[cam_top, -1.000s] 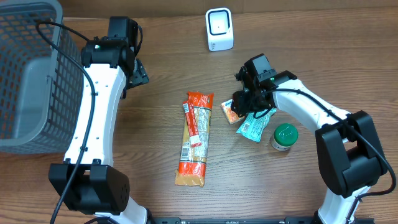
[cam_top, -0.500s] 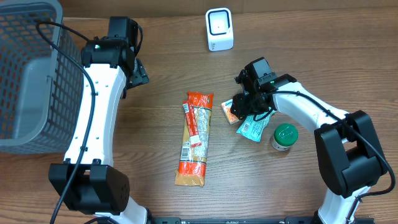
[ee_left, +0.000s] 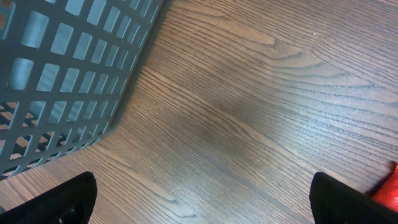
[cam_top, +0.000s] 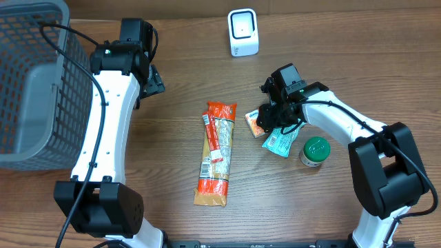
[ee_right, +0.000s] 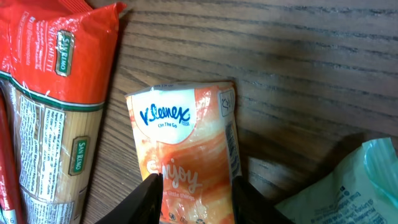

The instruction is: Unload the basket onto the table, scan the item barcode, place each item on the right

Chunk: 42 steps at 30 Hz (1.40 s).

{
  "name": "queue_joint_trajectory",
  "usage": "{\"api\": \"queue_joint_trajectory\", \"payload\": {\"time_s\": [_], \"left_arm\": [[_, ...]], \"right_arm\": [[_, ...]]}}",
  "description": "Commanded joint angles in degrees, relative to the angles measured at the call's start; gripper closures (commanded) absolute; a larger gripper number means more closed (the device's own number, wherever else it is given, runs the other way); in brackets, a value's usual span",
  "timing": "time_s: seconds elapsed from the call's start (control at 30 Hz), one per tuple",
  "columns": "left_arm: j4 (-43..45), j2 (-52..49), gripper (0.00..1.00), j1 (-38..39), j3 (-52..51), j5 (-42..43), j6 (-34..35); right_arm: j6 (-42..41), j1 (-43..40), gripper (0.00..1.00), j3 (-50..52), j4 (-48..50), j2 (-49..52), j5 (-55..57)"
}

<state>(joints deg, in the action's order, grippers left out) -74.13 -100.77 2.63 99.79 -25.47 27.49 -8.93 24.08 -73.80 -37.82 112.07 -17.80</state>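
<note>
Kleenex pack (cam_top: 255, 124): overhead, lies mid-surface between spaghetti packet (cam_top: 216, 153) and green pouch (cam_top: 279, 142), under the right tool (cam_top: 270, 122). Scanner (cam_top: 242, 32) stands well apart at the far edge. Right arm much nearer; left tool (cam_top: 148, 79) parked by the basket (cam_top: 27, 89).

Left wrist: fingers spread wide over bare surface (ee_left: 236, 106), holding nothing.

Right wrist: pack's long axis runs straight away from the tool. Fingers (ee_right: 148, 199) are part open over its near end, not yet pinching it.
</note>
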Motion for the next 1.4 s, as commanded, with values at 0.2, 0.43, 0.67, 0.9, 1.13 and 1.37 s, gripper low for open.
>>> {"api": "queue_joint_trajectory", "payload": {"time_s": [0.2, 0.43, 0.67, 0.9, 1.13, 1.37], "left_arm": [[0.0, 0.4, 0.00, 0.4, 0.7, 0.1, 0.2], [0.0, 0.4, 0.01, 0.4, 0.7, 0.1, 0.2], [0.0, 0.4, 0.00, 0.4, 0.7, 0.1, 0.2], [0.0, 0.4, 0.00, 0.4, 0.7, 0.1, 0.2], [0.0, 0.4, 0.00, 0.4, 0.7, 0.1, 0.2], [0.0, 0.4, 0.00, 0.4, 0.7, 0.1, 0.2]], "right_arm": [[0.4, 0.2, 0.62, 2.2, 1.2, 0.3, 0.1], [0.5, 0.2, 0.68, 3.2, 4.0, 0.3, 0.1], [0.5, 0.2, 0.96, 2.5, 4.3, -1.4, -2.5], [1.7, 3.5, 0.96, 1.6, 2.3, -9.9, 6.4], [1.7, 15.5, 0.96, 1.6, -3.7, -12.1, 39.4], [1.7, 27.4, 0.96, 1.6, -3.9, -9.4, 63.6]]}}
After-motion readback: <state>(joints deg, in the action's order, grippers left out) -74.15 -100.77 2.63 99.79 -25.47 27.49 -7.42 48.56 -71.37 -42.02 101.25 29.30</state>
